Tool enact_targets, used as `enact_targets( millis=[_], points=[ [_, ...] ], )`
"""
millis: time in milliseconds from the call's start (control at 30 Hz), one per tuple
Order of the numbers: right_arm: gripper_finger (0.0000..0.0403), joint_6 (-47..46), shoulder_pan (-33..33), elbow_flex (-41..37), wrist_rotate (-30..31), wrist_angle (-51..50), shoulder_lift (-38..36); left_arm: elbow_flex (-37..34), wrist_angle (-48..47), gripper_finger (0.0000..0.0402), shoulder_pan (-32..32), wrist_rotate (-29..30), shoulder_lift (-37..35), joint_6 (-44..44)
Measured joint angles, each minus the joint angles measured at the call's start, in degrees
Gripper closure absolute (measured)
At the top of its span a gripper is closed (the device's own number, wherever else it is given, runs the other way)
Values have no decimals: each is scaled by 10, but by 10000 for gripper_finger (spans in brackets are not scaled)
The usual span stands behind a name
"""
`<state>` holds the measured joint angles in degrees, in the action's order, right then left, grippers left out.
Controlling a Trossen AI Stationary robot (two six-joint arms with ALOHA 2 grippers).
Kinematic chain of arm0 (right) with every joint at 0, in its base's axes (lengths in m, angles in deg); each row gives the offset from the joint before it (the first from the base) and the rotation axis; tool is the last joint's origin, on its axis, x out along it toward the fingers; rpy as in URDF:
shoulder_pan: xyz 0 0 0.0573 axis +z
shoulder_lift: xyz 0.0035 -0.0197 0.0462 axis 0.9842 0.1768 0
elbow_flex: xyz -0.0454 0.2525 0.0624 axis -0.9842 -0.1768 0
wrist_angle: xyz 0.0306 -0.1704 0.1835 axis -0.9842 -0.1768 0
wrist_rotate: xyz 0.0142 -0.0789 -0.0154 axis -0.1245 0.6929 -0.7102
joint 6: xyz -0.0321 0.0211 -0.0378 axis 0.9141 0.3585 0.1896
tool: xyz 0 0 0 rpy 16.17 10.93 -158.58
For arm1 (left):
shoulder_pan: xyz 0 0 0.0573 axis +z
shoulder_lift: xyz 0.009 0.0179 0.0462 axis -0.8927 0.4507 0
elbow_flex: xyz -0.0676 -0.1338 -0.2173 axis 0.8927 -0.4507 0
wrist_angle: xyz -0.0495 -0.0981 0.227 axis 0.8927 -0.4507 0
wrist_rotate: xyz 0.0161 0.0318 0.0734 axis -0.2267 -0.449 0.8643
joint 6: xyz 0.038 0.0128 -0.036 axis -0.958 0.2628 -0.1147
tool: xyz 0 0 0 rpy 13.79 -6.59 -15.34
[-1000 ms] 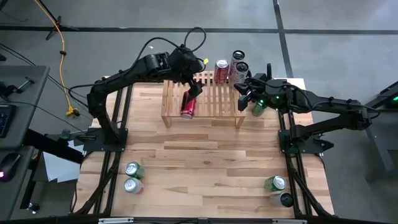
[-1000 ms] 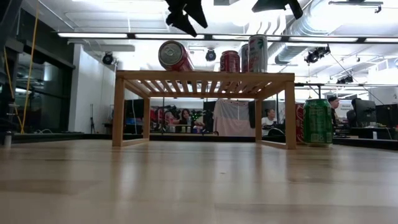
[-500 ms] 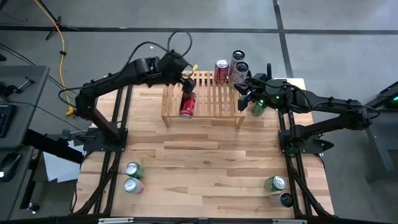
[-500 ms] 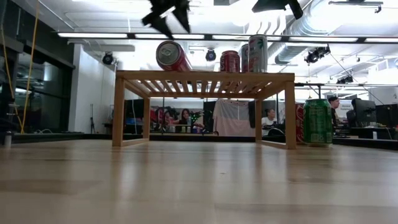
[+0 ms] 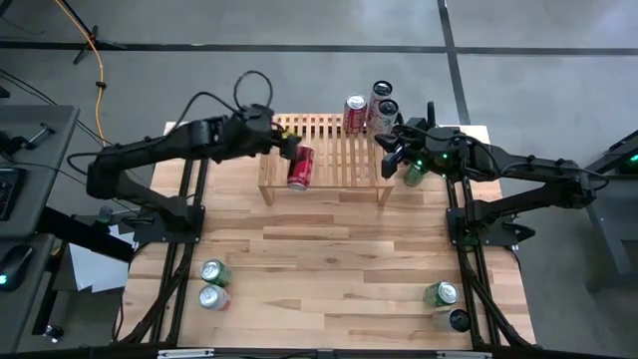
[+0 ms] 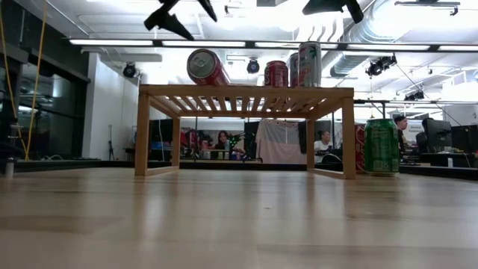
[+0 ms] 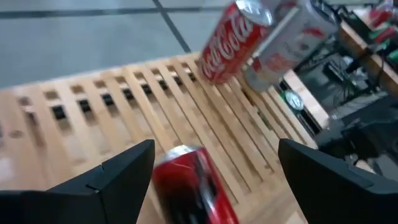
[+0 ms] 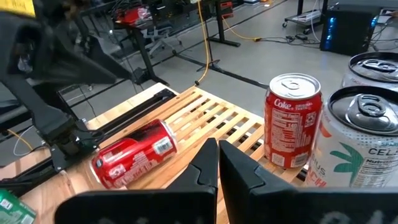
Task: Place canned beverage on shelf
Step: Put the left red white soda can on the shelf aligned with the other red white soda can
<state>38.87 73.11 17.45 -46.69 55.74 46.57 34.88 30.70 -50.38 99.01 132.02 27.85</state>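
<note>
The left gripper point(image 5: 282, 143), fingers spread and empty, is hovering at the shelf's point(image 5: 329, 175) left end, the red can point(image 5: 300, 168) lying sideways on its slats, the right gripper point(image 5: 391, 152) hanging closed at its right end.

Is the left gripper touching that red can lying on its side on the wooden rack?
Apart. The low view shows the open left gripper up in the air, with clear space above the tipped red can on the slatted wooden shelf.

Grey concrete floor point(image 5: 518, 30) — strip ceiling lights point(image 6: 112, 42), exposed duct point(image 6: 373, 30) overhead.
</note>
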Motion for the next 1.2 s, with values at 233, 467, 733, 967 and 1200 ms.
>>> enact_targets(
  millis=[233, 467, 733, 967, 1200],
  points=[
    [402, 0, 0, 0, -2, 0, 0, 0, -22, 69, -21, -2, 61, 38],
    [402, 1, 0, 0, -2, 0, 0, 0, -22, 69, -20, -21, 105, 42],
    [402, 3, 0, 0, -2, 0, 0, 1, -37, 69, -16, -23, 137, 27],
    [402, 3, 0, 0, -2, 0, 0, 1, -64, 69, -10, -42, 166, -1],
    [402, 3, 0, 0, -2, 0, 0, 3, -75, 69, -5, -57, 184, -22]
  ],
)
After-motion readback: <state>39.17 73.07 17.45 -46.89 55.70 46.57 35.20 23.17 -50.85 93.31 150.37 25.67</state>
